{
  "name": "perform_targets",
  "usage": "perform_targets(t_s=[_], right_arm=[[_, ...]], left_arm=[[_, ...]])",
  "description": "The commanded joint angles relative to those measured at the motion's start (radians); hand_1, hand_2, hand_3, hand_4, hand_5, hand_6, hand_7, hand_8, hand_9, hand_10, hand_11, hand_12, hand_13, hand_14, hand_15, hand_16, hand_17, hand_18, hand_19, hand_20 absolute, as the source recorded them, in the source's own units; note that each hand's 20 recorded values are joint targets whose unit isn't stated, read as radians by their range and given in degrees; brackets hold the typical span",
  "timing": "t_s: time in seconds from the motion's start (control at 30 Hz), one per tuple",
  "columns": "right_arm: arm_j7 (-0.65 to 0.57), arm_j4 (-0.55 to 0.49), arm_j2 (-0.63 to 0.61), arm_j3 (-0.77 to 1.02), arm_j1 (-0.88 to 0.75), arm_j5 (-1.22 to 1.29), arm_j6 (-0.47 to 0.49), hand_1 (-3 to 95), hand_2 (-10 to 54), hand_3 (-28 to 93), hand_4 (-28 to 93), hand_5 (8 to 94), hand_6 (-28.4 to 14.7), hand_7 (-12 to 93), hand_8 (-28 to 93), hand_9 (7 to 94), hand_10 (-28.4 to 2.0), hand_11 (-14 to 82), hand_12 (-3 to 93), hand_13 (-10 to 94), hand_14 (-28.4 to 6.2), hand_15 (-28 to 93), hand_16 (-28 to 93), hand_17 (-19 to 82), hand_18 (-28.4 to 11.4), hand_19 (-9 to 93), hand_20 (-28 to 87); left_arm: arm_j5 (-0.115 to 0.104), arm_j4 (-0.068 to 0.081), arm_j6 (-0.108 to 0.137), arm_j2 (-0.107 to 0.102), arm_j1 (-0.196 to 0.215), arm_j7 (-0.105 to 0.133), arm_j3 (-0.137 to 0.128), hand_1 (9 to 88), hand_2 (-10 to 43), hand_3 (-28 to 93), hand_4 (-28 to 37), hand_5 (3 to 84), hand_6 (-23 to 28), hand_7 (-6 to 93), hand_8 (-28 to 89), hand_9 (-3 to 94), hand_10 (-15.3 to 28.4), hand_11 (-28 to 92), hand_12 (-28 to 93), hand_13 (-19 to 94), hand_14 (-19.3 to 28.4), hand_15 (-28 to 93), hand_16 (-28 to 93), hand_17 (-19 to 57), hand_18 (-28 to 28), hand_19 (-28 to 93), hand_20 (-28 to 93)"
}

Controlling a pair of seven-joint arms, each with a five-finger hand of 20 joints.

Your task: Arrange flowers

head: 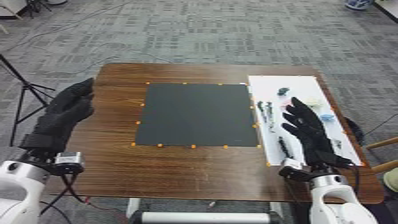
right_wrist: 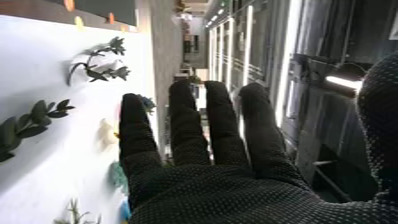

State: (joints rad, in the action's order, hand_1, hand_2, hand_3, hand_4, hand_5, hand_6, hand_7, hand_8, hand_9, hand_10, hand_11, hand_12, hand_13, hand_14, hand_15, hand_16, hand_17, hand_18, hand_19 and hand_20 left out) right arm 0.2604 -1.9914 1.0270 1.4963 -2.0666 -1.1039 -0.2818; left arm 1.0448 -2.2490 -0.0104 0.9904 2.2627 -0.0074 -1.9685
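We see the left hand (head: pixel 69 110) above the left edge of the brown wooden table (head: pixel 191 172), its fingers half curled and pressed close together, pointing toward the far side and holding nothing. The right hand (head: pixel 307 131) hangs over the white board (head: pixel 304 84) on the right of the table, its fingers straight and slightly spread, also holding nothing. In the right wrist view we find that same right hand (right_wrist: pixel 235 192) with narrow gaps between the fingers and the thumb (right_wrist: pixel 378 125) held well away from them

The flowers and greenery lie on the white board, beside and partly under the right hand. We see a dark green sprig (head: pixel 282 91) toward the far end, leafy stems (head: pixel 269 116) along the left part and a dark stem (head: pixel 284 147) nearer to us. A small blue bloom (head: pixel 327 118) lies to the right of the hand, with a pale yellow bloom (head: pixel 313 102) farther off. The right wrist view gives us the rounded leaves of a curved sprig (right_wrist: pixel 96 67) and a thicker leafy sprig (right_wrist: pixel 31 122) — the two lie apart — plus a needle-leaved sprig (right_wrist: pixel 75 215) and a teal bloom (right_wrist: pixel 117 175) close by the hand

Left of the board we see a dark mat (head: pixel 195 115) edged with orange tabs (head: pixel 161 145) — it lies flat, mid-table
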Motion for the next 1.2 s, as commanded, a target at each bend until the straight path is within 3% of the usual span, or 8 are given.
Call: perform_targets(t_s=[0.03, 0.17, 0.23, 0.37, 0.53, 0.8, 0.97, 1.2], right_arm=[[-0.007, -0.013, -0.018, 0.012, -0.014, 0.062, 0.0, 16.5, -9.5, 80, -28, 23.7, -2.3, 21, -12, 28.6, -6.8, 9.0, 22.5, 21, -8.3, 17, 23, 3, -18.9, 31, 14], [-0.039, -0.021, -0.049, 0.015, -0.027, -0.018, -0.05, 16.8, -9.5, 81, -28, 24.0, -1.7, 21, -12, 29.3, -6.4, 9.1, 22.7, 21, -9.3, 19, 24, 0, -21.0, 34, 14], [-0.146, -0.049, -0.091, -0.016, -0.02, -0.11, -0.194, 17.4, -9.5, 81, -28, 24.6, -1.8, 22, -13, 30.7, -6.6, 10.6, 22.5, 23, -9.7, 26, 23, 1, -21.1, 37, 15], [-0.716, -0.069, -0.195, -0.131, 0.061, -0.744, -0.472, 23.3, -9.5, 79, -28, 34.3, -4.1, 28, -16, 42.6, -10.9, 26.4, 20.9, 38, -9.8, 50, 16, 11, -20.7, 54, 23], [-1.128, -0.029, -0.291, -0.265, 0.174, -1.32, -0.379, 33.9, -9.5, 70, -28, 45.0, -2.7, 43, -18, 54.3, -12.8, 54.5, 30.4, 54, -10.6, 75, 26, 24, -18.3, 75, 35], [-1.195, -0.099, -0.368, -0.212, 0.032, -1.37, -0.252, 35.8, -9.5, 64, -28, 46.5, -2.2, 53, -20, 54.4, -13.2, 62.5, 44.4, 54, -12.4, 80, 36, 23, -19.3, 75, 42], [-1.206, -0.119, -0.363, -0.156, -0.067, -1.352, -0.204, 43.3, -9.5, 52, -28, 45.4, -2.6, 57, -21, 49.7, -13.9, 66.1, 54.7, 51, -13.9, 82, 40, 21, -19.6, 73, 42], [-1.174, -0.164, -0.36, -0.175, -0.121, -1.363, -0.216, 41.3, -9.5, 54, -28, 44.8, -3.0, 61, -23, 48.6, -14.2, 71.6, 58.8, 50, -14.5, 85, 44, 21, -19.7, 73, 42]], left_arm=[[-0.009, -0.006, -0.025, 0.013, 0.006, -0.02, 0.007, 41.4, -9.4, 38, -27.4, 13.4, 0.8, 24.7, -11, 8.0, 6.6, 25, 18, 2, 8.4, 36, -8, -10.3, 20.5, 35, 8], [-0.007, -0.016, -0.039, 0.028, 0.027, -0.029, 0.001, 37.8, -9.5, 45, -28.2, 13.0, 0.7, 24.8, -11, 7.5, 6.3, 25, 19, 2, 8.5, 36, -8, -10.9, 22.0, 36, 8], [-0.018, -0.017, -0.022, 0.025, 0.028, -0.025, 0.007, 38.9, -9.5, 43, -28.2, 12.8, 0.7, 24.6, -11, 7.4, 6.2, 24, 19, 2, 8.7, 36, -8, -11.0, 22.6, 36, 7], [-0.017, -0.004, -0.03, -0.001, -0.002, -0.026, 0.015, 41.2, -9.3, 37, -28.2, 14.0, 0.6, 25.2, -11, 8.2, 6.5, 25, 19, 2, 8.8, 37, -8, -10.9, 22.5, 37, 7], [-0.017, -0.027, -0.039, 0.03, 0.06, -0.034, -0.014, 40.9, -9.3, 37, -28.0, 14.3, 0.7, 25.4, -12, 8.4, 6.4, 25, 19, 2, 8.7, 38, -8, -10.7, 22.0, 37, 8], [0.001, -0.011, -0.06, -0.011, 0.003, -0.042, 0.027, 40.6, -9.0, 37, -28.1, 14.6, 0.7, 25.2, -12, 8.4, 6.7, 24, 19, 2, 8.8, 38, -7, -10.7, 21.2, 36, 8], [-0.011, -0.017, -0.08, 0.014, 0.029, -0.058, 0.031, 40.0, -8.8, 37, -28.1, 14.7, 0.7, 25.1, -12, 8.5, 6.8, 24, 19, 2, 8.9, 39, -7, -10.7, 21.1, 36, 9], [-0.013, -0.02, -0.075, 0.007, 0.037, -0.06, 0.012, 39.6, -8.7, 38, -28.2, 14.7, 0.7, 25.0, -12, 8.5, 6.8, 24, 18, 2, 8.9, 39, -8, -10.7, 20.9, 36, 9]])
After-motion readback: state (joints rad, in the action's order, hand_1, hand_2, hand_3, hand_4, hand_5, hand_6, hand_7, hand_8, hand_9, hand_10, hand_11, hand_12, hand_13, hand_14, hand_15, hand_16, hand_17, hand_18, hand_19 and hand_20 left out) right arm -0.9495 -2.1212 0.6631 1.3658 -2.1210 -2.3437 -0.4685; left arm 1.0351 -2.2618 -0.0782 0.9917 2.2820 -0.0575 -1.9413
